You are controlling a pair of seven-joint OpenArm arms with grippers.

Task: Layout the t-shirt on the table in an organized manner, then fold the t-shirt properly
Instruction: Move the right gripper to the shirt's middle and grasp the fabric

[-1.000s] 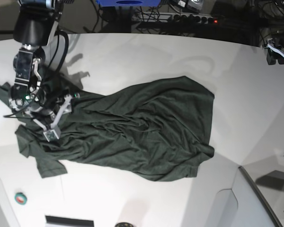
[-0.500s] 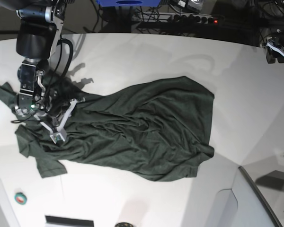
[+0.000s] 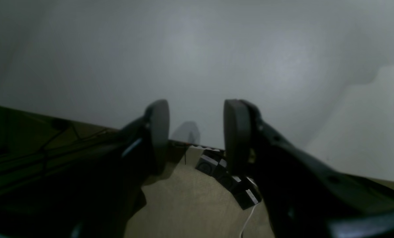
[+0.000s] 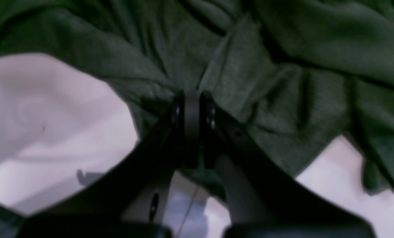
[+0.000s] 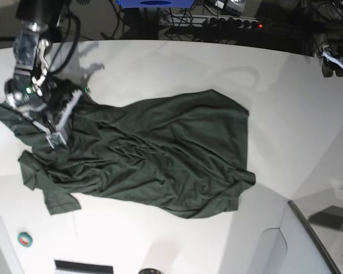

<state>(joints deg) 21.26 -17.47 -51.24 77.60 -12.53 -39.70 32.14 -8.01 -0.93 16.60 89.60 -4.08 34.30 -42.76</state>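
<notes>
Clearly only the spreading is under way: the t-shirt (image 5: 160,154) lies wrinkled and skewed on the table (image 5: 177,63), unfolded. The right gripper (image 4: 192,109) has its jaws clenched on a ridge of cloth near the collar end, most fabric trailing away beyond them. The left gripper (image 3: 196,132) hangs released over bare table, shirt out of its view. Behind the right jaws a sleeve (image 5: 6,114) bunches; flattening and every fold remain.

Behind the far edge lay a dark strip crowded with cables (image 5: 194,23), a power strip (image 5: 231,23) with a red light, and a blue object (image 5: 153,3). A beige floor (image 3: 190,205) showed in the left wrist view, under soft, even light.
</notes>
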